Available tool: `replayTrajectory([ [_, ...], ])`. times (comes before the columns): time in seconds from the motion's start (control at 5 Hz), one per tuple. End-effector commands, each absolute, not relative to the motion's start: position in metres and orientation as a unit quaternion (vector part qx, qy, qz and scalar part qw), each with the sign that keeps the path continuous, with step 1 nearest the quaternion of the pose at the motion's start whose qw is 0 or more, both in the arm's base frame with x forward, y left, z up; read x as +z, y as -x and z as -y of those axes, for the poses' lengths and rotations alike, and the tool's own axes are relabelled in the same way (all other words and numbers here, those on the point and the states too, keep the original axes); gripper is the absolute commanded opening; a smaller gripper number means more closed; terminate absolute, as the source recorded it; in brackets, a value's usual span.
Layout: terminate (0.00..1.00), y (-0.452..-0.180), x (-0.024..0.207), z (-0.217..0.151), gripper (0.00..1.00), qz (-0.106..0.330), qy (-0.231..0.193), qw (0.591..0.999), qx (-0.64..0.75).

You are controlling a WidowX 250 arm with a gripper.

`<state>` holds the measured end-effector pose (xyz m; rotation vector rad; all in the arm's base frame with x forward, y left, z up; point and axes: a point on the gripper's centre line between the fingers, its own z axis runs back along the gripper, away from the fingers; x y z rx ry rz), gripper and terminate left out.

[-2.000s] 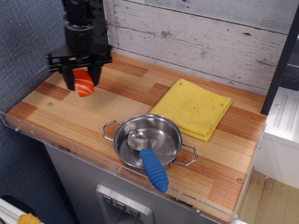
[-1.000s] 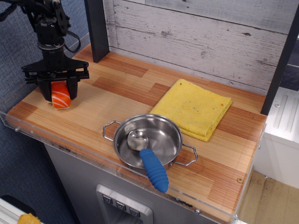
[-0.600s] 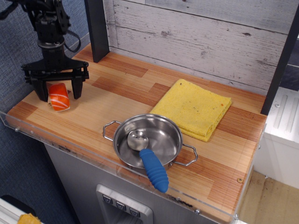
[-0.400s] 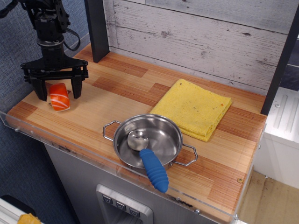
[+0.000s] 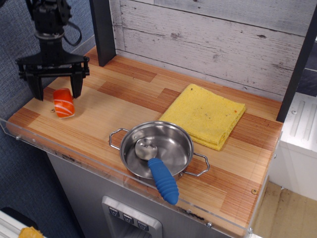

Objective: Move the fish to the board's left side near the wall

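The fish (image 5: 64, 103), an orange salmon sushi piece with white stripes over a white base, lies on the wooden board (image 5: 124, 104) at its left end, close to the blue left wall. My gripper (image 5: 55, 93) is open and empty, its two black fingers spread wide just above and behind the fish, apart from it.
A steel pot (image 5: 157, 149) with a blue-handled spoon (image 5: 162, 179) in it stands near the front rim. A yellow folded cloth (image 5: 204, 115) lies at the back right. A dark post (image 5: 103, 30) stands at the back left. A clear acrylic rim (image 5: 74, 157) edges the board.
My gripper carried the fish left and down to the board's left end, opened and let it go, then rose a little. The fish now rests on the board.
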<state>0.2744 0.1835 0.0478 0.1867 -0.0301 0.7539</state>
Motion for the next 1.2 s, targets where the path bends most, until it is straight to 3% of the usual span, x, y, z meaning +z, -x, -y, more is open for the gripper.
replayTrajectory([
  [0.0,0.0,-0.276,0.098,-0.171,1.0,0.016,-0.119,0.909,0.4],
  [0.4,0.0,-0.269,0.113,-0.141,1.0,0.031,-0.079,0.9,0.427],
  [1.0,0.0,-0.282,0.12,-0.062,1.0,0.044,-0.03,0.94,0.337],
])
